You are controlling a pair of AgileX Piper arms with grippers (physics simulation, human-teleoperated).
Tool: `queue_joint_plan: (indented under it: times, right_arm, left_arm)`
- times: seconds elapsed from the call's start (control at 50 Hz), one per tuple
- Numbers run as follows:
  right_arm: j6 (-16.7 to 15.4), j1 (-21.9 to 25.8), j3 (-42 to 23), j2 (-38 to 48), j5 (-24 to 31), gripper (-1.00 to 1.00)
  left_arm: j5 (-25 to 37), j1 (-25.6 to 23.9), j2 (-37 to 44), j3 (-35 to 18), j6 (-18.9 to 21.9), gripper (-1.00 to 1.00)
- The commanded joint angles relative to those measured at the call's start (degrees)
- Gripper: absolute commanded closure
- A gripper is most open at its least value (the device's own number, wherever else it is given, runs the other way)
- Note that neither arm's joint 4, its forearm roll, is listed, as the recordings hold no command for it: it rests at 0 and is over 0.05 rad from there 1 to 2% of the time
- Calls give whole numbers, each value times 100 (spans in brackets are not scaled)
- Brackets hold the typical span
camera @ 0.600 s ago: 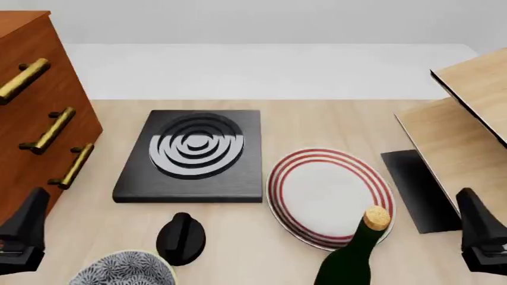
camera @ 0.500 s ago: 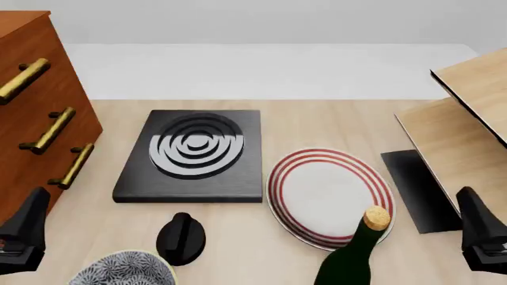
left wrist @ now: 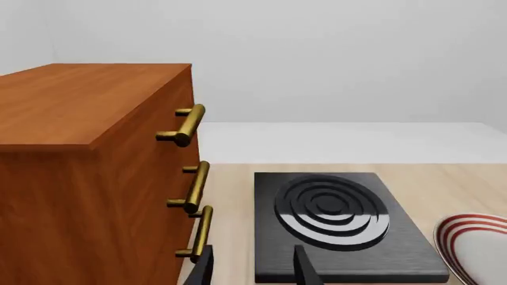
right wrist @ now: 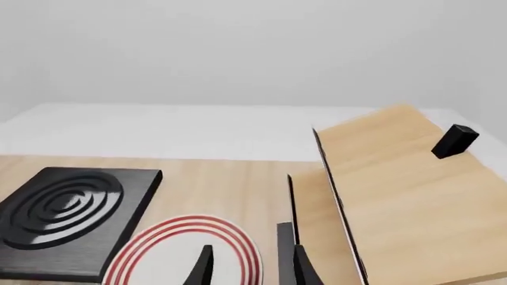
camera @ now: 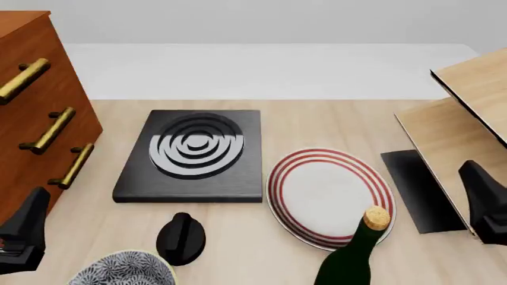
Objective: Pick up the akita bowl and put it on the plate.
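Note:
The akita bowl point(camera: 123, 270), black-and-white patterned, sits at the table's near left edge, partly cut off by the front view. The white plate point(camera: 329, 196) with red rings lies right of centre; part of the plate point(right wrist: 170, 246) shows in the right wrist view and an edge of the plate point(left wrist: 475, 246) in the left wrist view. My left gripper point(camera: 28, 222) hovers left of the bowl, open and empty. My right gripper point(camera: 483, 196) is right of the plate, also open and empty. The left gripper point(left wrist: 253, 270) and right gripper point(right wrist: 249, 270) show spread fingers in the wrist views.
A black knob point(camera: 180, 237) stands beside the bowl. A dark bottle with a cork point(camera: 357, 252) stands at the plate's near edge. A black ringed slab point(camera: 194, 154) lies behind. A wooden drawer cabinet point(camera: 35, 119) is at left, a wooden box point(camera: 463, 124) at right.

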Motion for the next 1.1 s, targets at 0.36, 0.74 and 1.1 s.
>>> queue_joint_plan:
  times: [0.36, 0.74, 1.1]
  right_arm:
    - [-490, 1364, -1917, 2156, 522, -100]
    - [-886, 2339, -3294, 3698, 1297, -100]
    - [-1194, 3257, -4429, 5148, 1801, -100]
  left_arm:
    - [0, 1, 1, -1, -1, -100]
    - [0, 0, 1, -1, 0, -100]
    - [0, 0, 1, -1, 0, -100]
